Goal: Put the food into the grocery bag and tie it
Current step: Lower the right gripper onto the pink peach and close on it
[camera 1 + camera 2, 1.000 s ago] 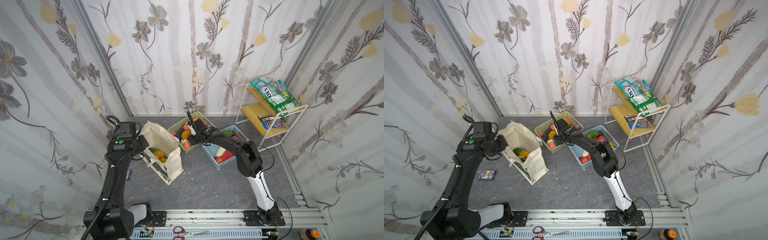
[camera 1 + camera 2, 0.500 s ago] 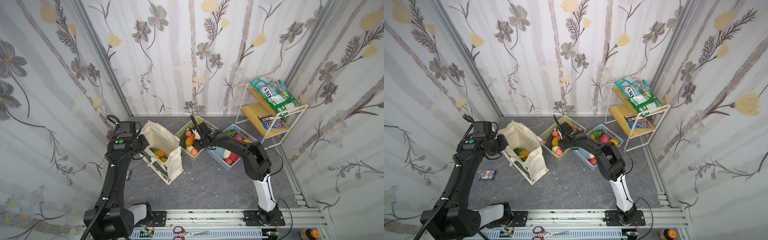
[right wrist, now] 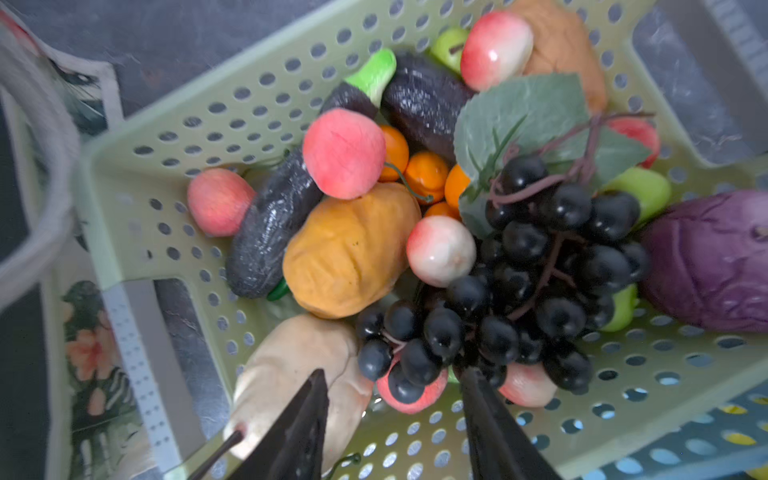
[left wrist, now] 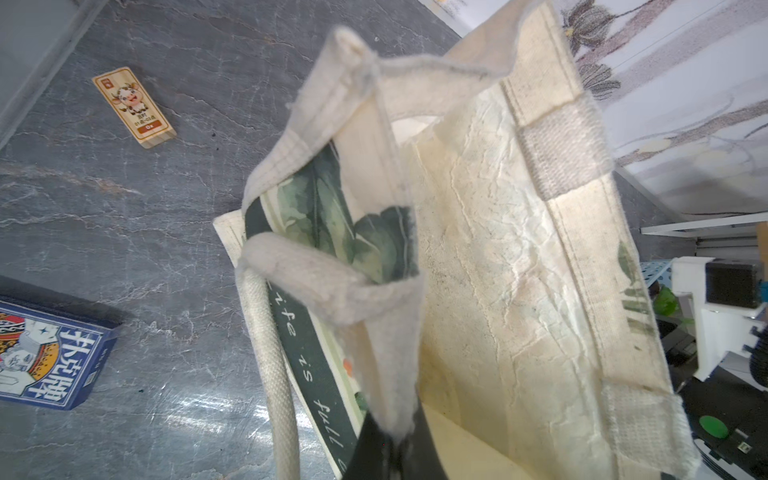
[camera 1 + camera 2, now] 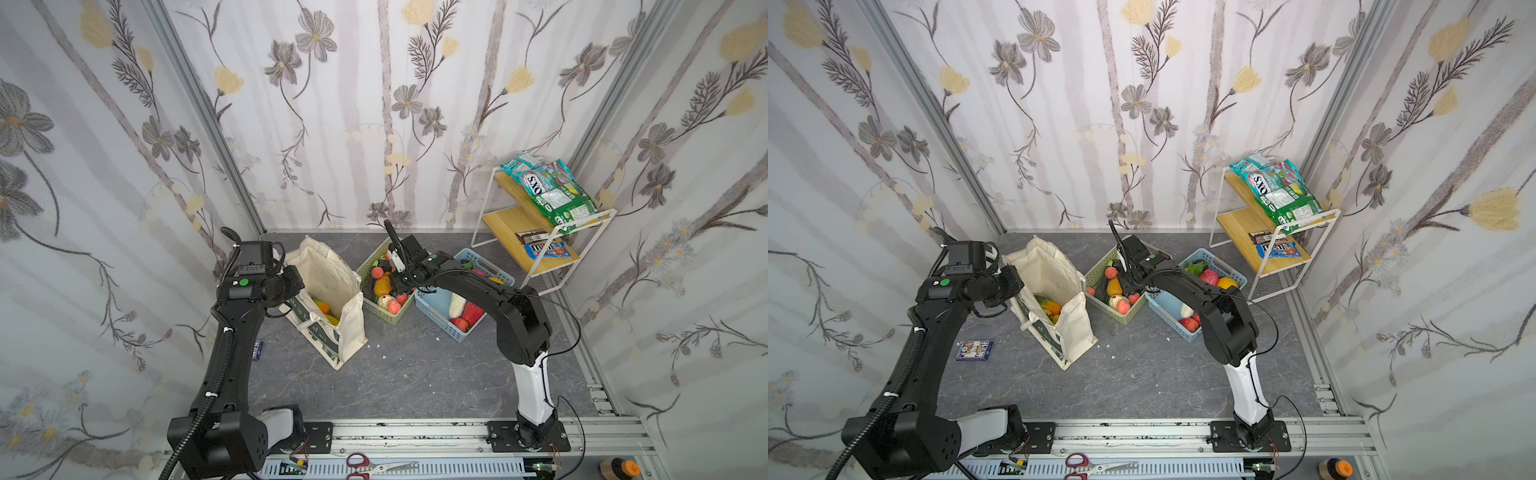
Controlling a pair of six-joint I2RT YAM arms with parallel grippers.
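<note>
The cream grocery bag (image 5: 332, 282) (image 5: 1059, 282) stands open left of centre in both top views, with yellow and orange food (image 5: 323, 308) inside. My left gripper (image 4: 395, 446) (image 5: 291, 282) is shut on the bag's near rim. A pale green basket (image 3: 137, 166) (image 5: 388, 320) beside the bag holds more food: black grapes (image 3: 540, 257), an orange-brown piece (image 3: 349, 249), pink peaches (image 3: 343, 153), dark aubergines (image 3: 270, 232). My right gripper (image 3: 393, 373) (image 5: 397, 282) hangs open low over this basket, its tips either side of the grapes' lower end and a peach beneath.
A blue basket (image 5: 440, 322) with more food stands right of the green one. A white wire shelf (image 5: 540, 249) with snack packets fills the back right corner. A blue card box (image 5: 973, 349) and a small wooden block (image 4: 133, 108) lie left of the bag. Scissors (image 5: 374, 471) lie on the front rail.
My right arm's elbow has swung rightward and its gripper has risen a little over the green basket with the jaws spreading wider. The left gripper and the bag's rim have shifted a little rightward.
</note>
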